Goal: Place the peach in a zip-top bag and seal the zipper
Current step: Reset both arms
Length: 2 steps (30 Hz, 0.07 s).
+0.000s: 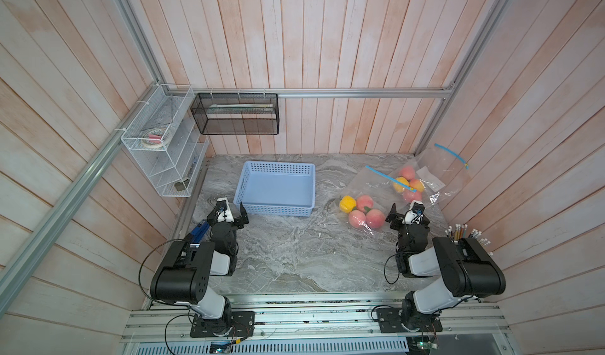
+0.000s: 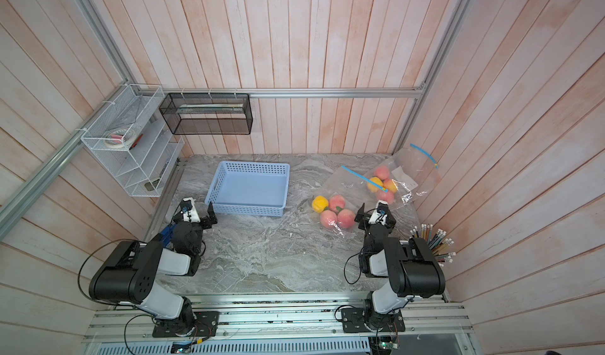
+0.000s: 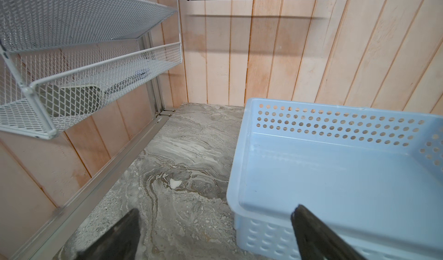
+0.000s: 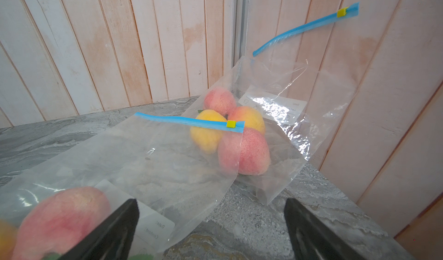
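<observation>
Four peaches, one yellow and three pink, are lying inside a clear zip-top bag that is resting flat on the desk. Its long axis is running from the fruit end beside the right jaws toward the back right corner, with the blue zipper strip at the far end. A second bag is leaning against the right wall, holding four more peaches. The right jaws are gaping wide, gripping nothing. The left jaws, equally wide and empty, are hovering beside the blue basket.
</observation>
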Motion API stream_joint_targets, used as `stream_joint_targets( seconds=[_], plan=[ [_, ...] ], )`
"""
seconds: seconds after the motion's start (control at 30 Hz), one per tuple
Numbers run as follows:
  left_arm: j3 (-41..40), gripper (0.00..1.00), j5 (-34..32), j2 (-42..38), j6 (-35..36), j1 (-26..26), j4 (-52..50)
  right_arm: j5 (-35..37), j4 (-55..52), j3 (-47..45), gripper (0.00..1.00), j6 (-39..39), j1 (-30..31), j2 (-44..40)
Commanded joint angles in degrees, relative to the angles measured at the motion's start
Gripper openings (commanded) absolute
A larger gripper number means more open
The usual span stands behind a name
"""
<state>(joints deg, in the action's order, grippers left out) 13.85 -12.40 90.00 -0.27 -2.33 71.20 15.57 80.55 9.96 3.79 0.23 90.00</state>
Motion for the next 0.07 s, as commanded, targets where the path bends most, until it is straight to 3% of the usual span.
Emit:
stream_joint_targets(
  seconds=[0.0,0.03],
  plan=[
    [0.74,1.00,0.35,0.08,-0.62,0.30,-0.70,0.53,0.72,0.24,0.98,0.00,0.05,0.00],
    [0.75,1.00,0.36,0.18,-0.64,0.26,-0.69,-1.45,3.11,-1.01,0.98,-0.52,-0.03,-0.08]
  ],
)
